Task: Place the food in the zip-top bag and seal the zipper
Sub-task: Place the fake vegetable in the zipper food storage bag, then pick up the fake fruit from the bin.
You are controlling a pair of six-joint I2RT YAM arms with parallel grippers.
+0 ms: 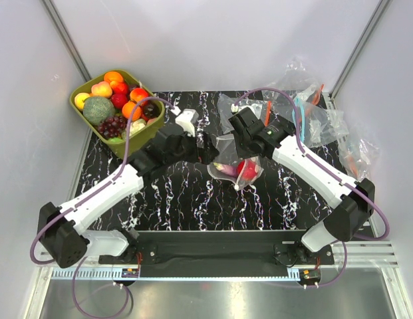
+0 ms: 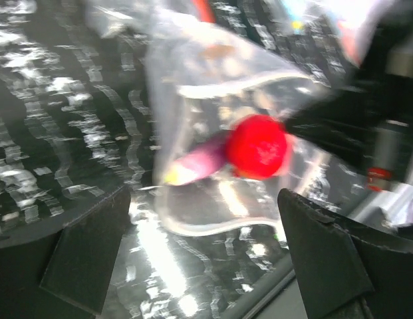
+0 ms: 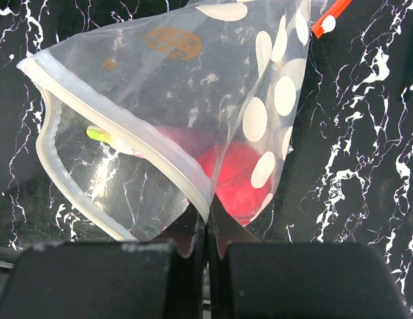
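Gripping zip-top bag (image 3: 193,80), right end effector (image 3: 207,229), food (image 3: 234,178) inside

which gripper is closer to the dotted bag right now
Right. The right gripper is shut on the zip-top bag at its zipper rim; the left gripper is open, facing the bag's mouth without gripping it.

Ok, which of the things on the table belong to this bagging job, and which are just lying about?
Job:
- dotted zip-top bag, pinched by the right gripper
- its open zipper
- red fruit and purple piece inside it
- food in the olive-green tub
- open left gripper

Lying about:
- the tub itself
- undotted clear bags at far right
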